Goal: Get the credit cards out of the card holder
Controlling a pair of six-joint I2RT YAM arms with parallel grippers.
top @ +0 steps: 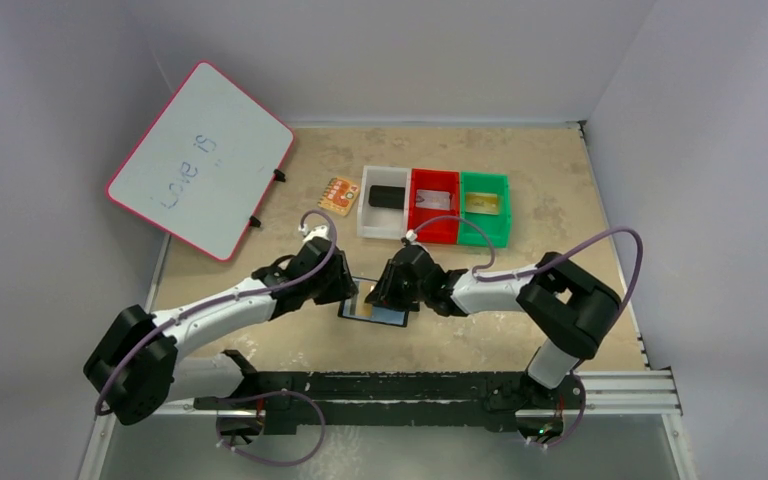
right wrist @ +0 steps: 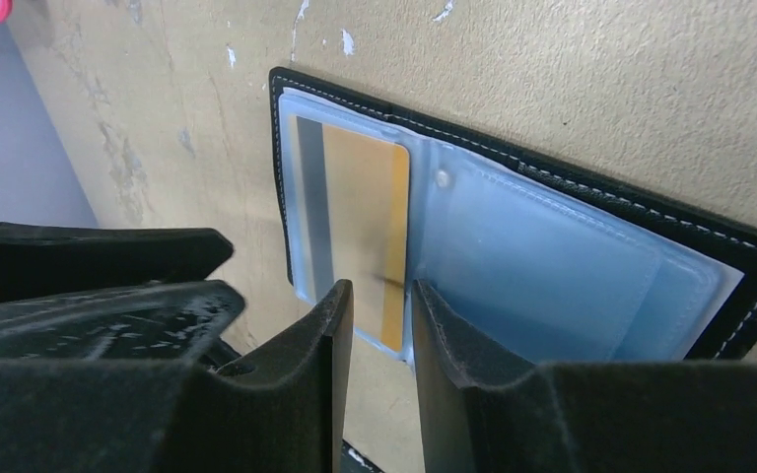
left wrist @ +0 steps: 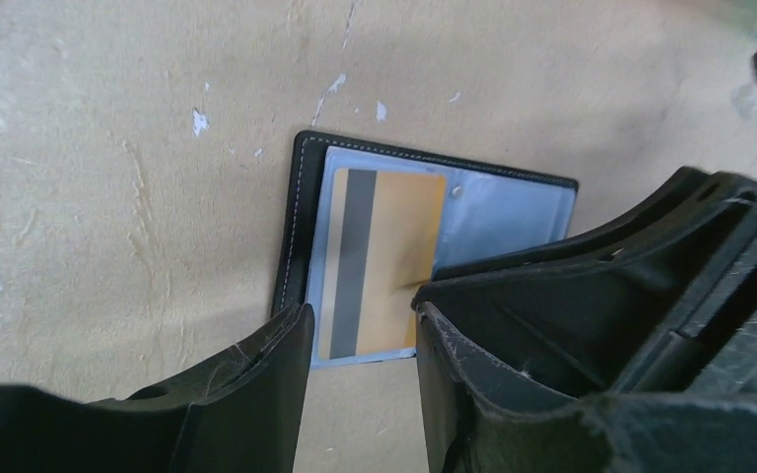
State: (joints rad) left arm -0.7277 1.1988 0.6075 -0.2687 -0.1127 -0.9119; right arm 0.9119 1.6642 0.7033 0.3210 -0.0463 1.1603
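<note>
Card holder (right wrist: 552,266) open on surface (left wrist: 108,197), gold-tan credit card (left wrist: 394,246) inside.
Left gripper (left wrist: 363,340) jaws apart; right gripper (right wrist: 382,320) jaws narrowly apart above card.

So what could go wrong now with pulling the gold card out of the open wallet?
The gold card lies flat in its clear sleeve, so the right gripper may pinch the sleeve too or slip. The card holder seems unpinned and may slide along. The left gripper is very near; the two could collide.
</note>
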